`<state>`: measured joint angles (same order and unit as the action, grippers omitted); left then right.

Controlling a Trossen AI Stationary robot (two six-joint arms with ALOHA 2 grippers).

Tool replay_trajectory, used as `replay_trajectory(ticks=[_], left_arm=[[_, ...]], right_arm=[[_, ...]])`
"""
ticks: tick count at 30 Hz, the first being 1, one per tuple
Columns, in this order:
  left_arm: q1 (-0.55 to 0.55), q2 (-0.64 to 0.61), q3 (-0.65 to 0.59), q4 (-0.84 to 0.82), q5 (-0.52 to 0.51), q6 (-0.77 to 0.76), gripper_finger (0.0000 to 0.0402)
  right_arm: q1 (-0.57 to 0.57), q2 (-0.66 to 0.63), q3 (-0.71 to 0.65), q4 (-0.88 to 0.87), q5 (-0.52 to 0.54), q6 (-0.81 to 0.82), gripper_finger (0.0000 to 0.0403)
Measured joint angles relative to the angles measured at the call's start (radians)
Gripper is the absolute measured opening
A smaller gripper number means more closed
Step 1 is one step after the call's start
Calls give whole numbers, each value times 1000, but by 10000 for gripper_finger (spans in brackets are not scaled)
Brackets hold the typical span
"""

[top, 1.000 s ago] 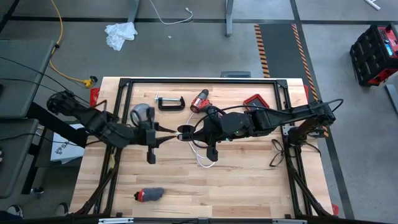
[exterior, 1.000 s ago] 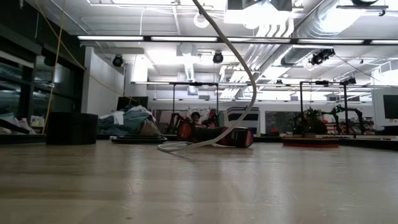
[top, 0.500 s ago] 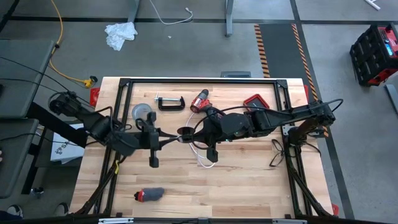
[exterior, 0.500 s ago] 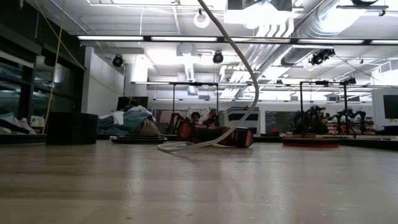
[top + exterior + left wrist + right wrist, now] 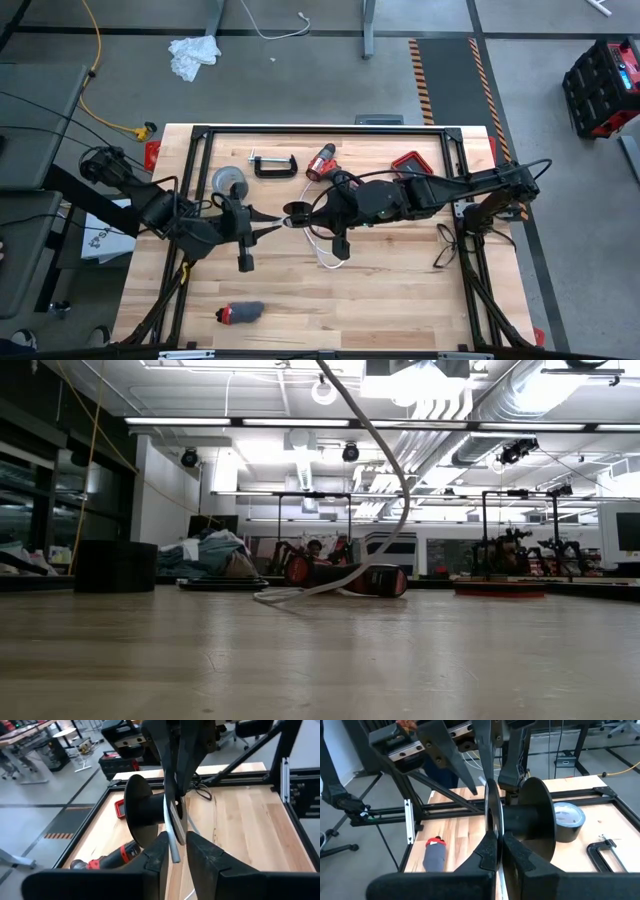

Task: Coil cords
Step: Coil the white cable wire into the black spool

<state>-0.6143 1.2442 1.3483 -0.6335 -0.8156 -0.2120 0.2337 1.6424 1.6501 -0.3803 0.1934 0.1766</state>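
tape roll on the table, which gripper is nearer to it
Left. The left gripper is just beside the tape roll, toward the table's middle. The right gripper meets it at the black spool, slightly farther from the roll.

Fluorescent tubes [image 5: 200,422] are glowing under an open ceiling with ducts [image 5: 500,405], while a grey concrete floor [image 5: 300,90] is surrounding the wooden worktop [image 5: 400,300].
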Motion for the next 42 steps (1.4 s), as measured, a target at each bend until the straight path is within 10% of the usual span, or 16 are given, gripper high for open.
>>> replay_trajectory(ticks=[27,35,42], left_arm=[[-2,-13,0,148,-257,-136,163],[-32,-17,0,314,-516,268,163],[-30,-19,0,540,-492,801,163]], right_arm=[[-1,-1,0,179,128,-46,0],[-13,-1,0,187,243,30,0],[-61,-1,0,196,213,175,0]])
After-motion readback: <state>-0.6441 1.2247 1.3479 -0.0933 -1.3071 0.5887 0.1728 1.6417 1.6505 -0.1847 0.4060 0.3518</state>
